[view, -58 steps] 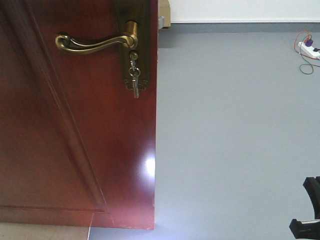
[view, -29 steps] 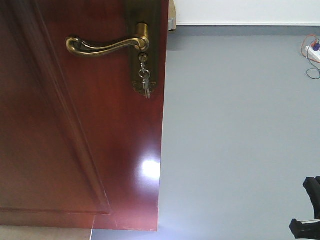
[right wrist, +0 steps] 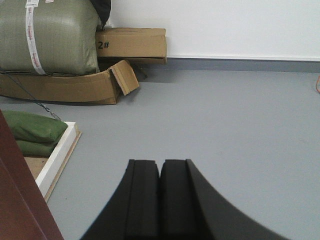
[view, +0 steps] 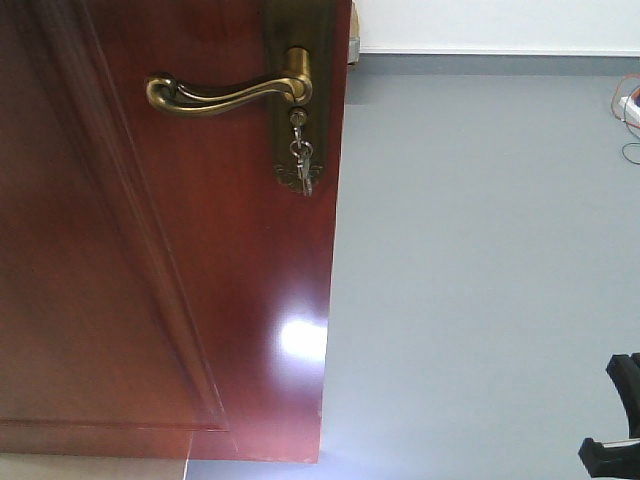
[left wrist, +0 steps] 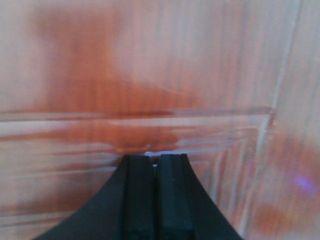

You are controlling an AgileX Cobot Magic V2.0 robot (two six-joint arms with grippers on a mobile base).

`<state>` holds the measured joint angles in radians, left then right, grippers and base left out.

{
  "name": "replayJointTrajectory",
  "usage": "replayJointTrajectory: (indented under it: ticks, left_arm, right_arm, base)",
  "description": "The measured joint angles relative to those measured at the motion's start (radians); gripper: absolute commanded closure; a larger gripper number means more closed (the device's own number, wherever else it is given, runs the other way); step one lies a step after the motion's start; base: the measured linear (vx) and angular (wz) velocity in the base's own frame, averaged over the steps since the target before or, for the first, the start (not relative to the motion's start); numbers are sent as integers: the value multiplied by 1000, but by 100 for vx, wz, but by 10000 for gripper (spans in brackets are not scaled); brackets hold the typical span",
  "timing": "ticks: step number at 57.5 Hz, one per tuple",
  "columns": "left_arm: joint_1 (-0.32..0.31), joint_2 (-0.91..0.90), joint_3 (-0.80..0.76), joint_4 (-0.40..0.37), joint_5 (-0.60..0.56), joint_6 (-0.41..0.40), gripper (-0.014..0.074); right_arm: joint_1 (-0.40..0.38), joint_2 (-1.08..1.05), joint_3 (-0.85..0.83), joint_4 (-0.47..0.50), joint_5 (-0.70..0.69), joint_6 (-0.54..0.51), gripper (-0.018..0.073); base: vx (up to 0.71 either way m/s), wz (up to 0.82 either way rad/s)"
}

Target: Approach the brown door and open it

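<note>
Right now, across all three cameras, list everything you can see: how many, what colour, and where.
brown door: one, glossy reddish-brown, left half of front view
lever handle: one, brass, upper door, on brass backplate
keys: small bunch, silver, hanging below the handle
floor: grey, right of the door
wall: white, grey skirting, far end
power strip: one, white, with cables, far right edge
sack: one, olive green, taped, top left of right wrist view
cardboard boxes: at least two, brown, by the wall
sandbags: two, green, stacked beside white frame
left gripper: black, shut, close up to the door panel
right gripper: black, shut, over open floor
</note>
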<state>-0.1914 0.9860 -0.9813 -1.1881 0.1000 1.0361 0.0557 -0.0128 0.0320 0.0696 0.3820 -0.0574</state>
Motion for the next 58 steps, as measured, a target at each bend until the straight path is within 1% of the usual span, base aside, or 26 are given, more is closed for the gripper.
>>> replayJointTrajectory:
  ticks: [58]
  left_arm:
    - [0,0,0,0,0,0,600]
  right_arm:
    - [0,0,0,0,0,0,559]
  base:
    - [0,0]
